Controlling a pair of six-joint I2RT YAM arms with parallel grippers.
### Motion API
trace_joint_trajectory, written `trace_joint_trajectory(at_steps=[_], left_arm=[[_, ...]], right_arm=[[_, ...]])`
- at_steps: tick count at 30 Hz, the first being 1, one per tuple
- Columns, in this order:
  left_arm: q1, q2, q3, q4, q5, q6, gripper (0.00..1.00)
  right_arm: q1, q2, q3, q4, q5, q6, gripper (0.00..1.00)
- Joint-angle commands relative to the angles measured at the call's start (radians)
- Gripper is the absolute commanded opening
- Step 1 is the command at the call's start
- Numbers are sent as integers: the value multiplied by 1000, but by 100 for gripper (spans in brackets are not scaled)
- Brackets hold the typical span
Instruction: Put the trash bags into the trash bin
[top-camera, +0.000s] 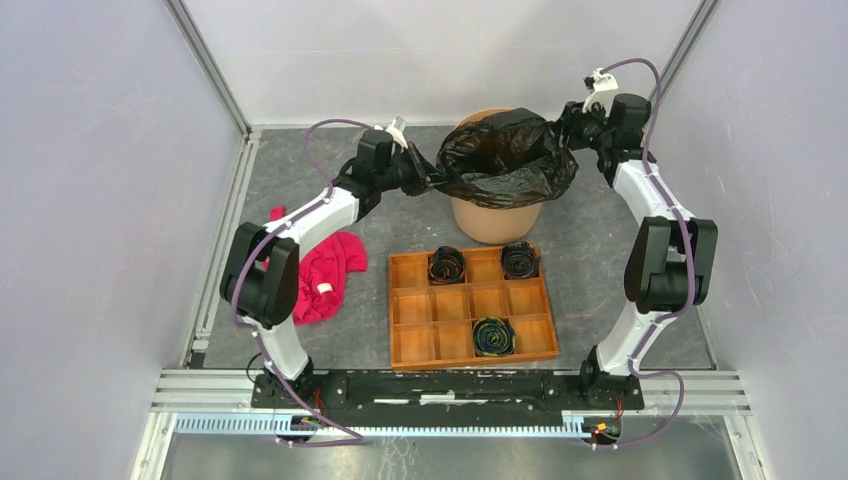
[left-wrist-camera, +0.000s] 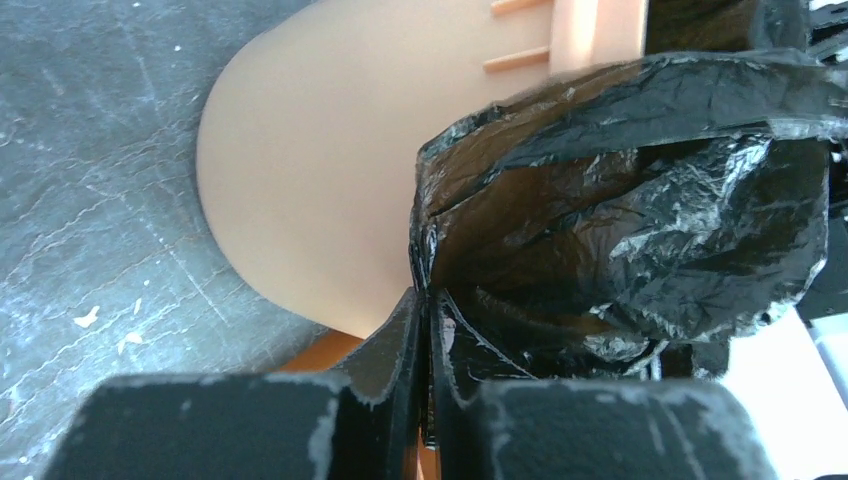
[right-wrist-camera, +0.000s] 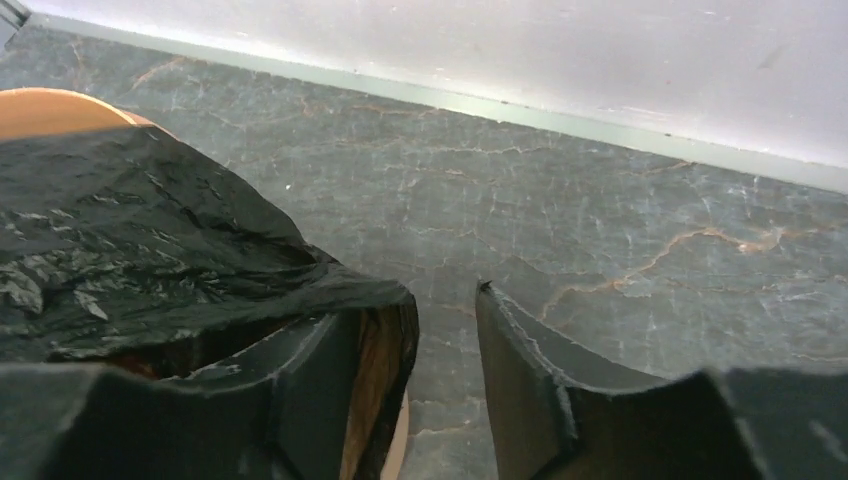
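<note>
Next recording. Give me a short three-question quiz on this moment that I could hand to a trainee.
1. True or false: the right gripper is shut on the trash bag.
2. In the top view, what lies left of the wooden tray? A) red cloth B) blue sponge C) metal bowl
3. How many tray compartments hold coiled bundles?

Key: 1 false, it stands open; 2 A; 3 three.
</note>
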Motion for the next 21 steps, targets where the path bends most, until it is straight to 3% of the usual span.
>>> trace_joint_trajectory(at_steps=[1, 7, 10, 17, 19, 21], left_arm=[[-1, -50, 27, -55, -59, 104, 18], [0, -184, -14, -150, -184, 183, 58], [0, -264, -51, -169, -235, 206, 76], [-1, -381, -31, -233, -335, 333, 89], [-8, -372, 31, -233, -310, 401, 98], [-42, -339, 98, -235, -323, 482, 100]], right_arm=[[-3, -47, 86, -102, -30, 61, 59], [-20, -161, 107, -281, 94, 31, 80], [-47, -210, 100, -337, 95, 21, 84], [-67, -338, 31, -453, 132, -46, 88], [-66, -390, -34, -437, 129, -38, 89], [-67, -443, -96, -416, 116, -22, 90]])
